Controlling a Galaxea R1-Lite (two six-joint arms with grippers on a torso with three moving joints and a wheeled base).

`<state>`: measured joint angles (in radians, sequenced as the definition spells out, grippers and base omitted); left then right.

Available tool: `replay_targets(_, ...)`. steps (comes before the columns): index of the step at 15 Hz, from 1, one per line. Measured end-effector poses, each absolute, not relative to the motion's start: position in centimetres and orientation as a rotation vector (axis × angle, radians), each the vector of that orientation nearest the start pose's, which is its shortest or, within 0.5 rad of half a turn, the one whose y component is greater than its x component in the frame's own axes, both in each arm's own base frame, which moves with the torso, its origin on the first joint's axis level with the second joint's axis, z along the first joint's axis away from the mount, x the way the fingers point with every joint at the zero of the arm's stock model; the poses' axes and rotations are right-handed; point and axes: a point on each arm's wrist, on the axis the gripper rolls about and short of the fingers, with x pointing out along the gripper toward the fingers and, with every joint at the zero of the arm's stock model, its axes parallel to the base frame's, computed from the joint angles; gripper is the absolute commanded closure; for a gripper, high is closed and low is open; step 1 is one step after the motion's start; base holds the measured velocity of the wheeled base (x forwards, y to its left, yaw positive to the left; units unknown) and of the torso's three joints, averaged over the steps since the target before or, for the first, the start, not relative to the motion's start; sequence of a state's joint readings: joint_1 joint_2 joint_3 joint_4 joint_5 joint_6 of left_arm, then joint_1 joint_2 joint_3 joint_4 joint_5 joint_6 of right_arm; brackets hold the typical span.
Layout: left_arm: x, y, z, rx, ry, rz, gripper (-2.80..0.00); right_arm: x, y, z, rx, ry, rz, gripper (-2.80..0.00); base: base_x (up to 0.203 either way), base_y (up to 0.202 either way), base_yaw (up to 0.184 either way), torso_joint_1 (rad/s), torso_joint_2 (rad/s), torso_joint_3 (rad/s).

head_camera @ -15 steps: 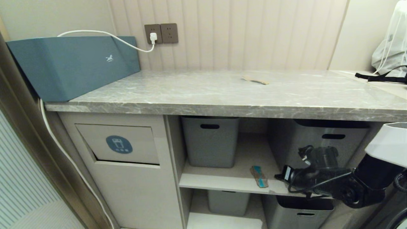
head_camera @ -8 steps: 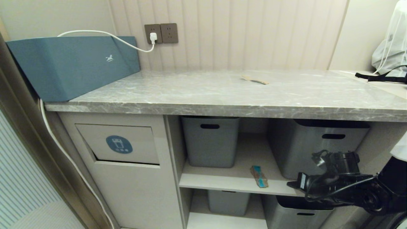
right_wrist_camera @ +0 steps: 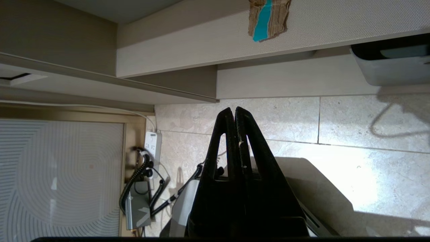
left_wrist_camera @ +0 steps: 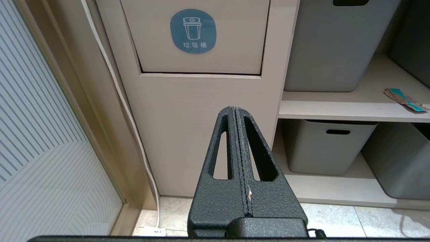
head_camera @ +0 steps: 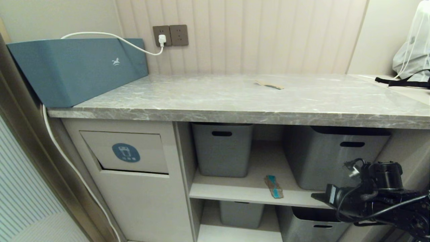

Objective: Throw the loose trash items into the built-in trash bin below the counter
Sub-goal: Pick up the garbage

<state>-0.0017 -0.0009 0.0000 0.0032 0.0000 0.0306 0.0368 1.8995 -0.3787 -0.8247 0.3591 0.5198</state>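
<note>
A torn brown cardboard scrap with a teal side [head_camera: 273,187] [left_wrist_camera: 404,101] [right_wrist_camera: 268,18] lies on the middle shelf between two tubs. A second, plain brown scrap [head_camera: 268,84] rests on the counter [head_camera: 215,104] towards the back. The trash bin flap with its blue sticker [head_camera: 126,153] [left_wrist_camera: 198,37] is closed at the left. My right arm [head_camera: 369,198] hangs low at the right, away from the shelf. Its gripper [right_wrist_camera: 234,109] is shut and empty, pointing at the floor. My left gripper [left_wrist_camera: 235,108] is shut and empty, in front of the cabinet below the flap.
Grey tubs [head_camera: 222,149] [head_camera: 336,158] fill the shelves, with more below. A long blue-teal box [head_camera: 77,67] sits at the counter's left end, and its white cable [head_camera: 67,161] runs down the cabinet side. A bag [head_camera: 411,50] lies far right. A power strip [right_wrist_camera: 153,144] is on the floor.
My right arm has drawn back from the shelf, moving right and lower in the head view. The scraps, the flap and the left arm have stayed still.
</note>
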Motion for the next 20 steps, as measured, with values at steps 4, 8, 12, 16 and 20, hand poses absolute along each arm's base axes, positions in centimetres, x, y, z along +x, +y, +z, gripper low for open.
replay_targets(4, -2.3, 0.0, 7.5, 0.034, 0.002, -0.002, 0.0, 25.1, 1.7, 5.2, 0.604, 0.775, 0.192, 0.0, 0.0, 0.0, 0.0, 0.0, 0.0, 0.0)
replay_targets(8, -2.3, 0.0, 7.5, 0.025, 0.002, -0.001, 0.0, 23.7, 1.6, 5.1, 0.606, 0.794, 0.185, 0.0, 0.0, 0.0, 0.0, 0.0, 0.0, 0.0)
replay_targets(12, -2.3, 0.0, 7.5, 0.024, 0.002, -0.002, 0.0, 23.0, 1.5, 5.4, 0.608, 0.789, 0.183, 0.0, 0.004, 0.133, -0.001, 0.002, 0.0, 0.001)
replay_targets(16, -2.3, 0.0, 7.5, 0.024, 0.002, -0.002, 0.0, 22.9, 1.1, 5.5, 0.64, 0.781, 0.16, 0.0, 0.0, 0.197, -0.001, 0.003, 0.0, 0.001)
replay_targets(20, -2.3, 0.0, 7.5, 0.024, 0.002, -0.002, 0.0, 23.0, 0.7, 5.4, 0.69, 0.785, 0.128, 0.0, 0.0, 0.113, -0.002, 0.003, 0.0, 0.002)
